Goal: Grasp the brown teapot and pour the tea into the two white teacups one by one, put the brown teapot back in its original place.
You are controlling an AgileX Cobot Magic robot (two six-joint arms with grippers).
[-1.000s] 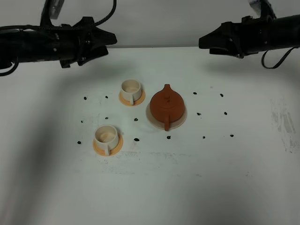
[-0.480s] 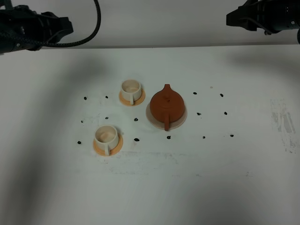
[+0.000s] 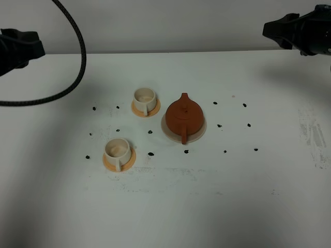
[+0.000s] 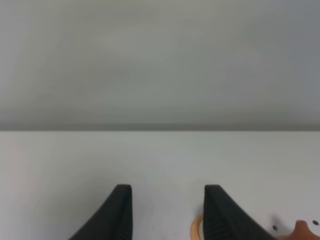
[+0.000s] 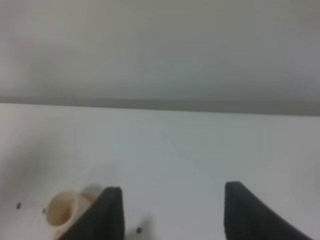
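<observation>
Brown teapot [image 3: 182, 114] on beige coaster [image 3: 201, 133]

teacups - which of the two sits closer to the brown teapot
The rear teacup, just left of the brown teapot in the high view. The front teacup stands farther off, toward the lower left of that view.

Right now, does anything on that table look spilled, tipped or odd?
Nothing is tipped or spilled: the brown teapot sits upright on its beige disc, and both white teacups stand on orange coasters. The only oddity is small black dots scattered over the white table around them, plus faint grey scuffs near its right edge.
</observation>
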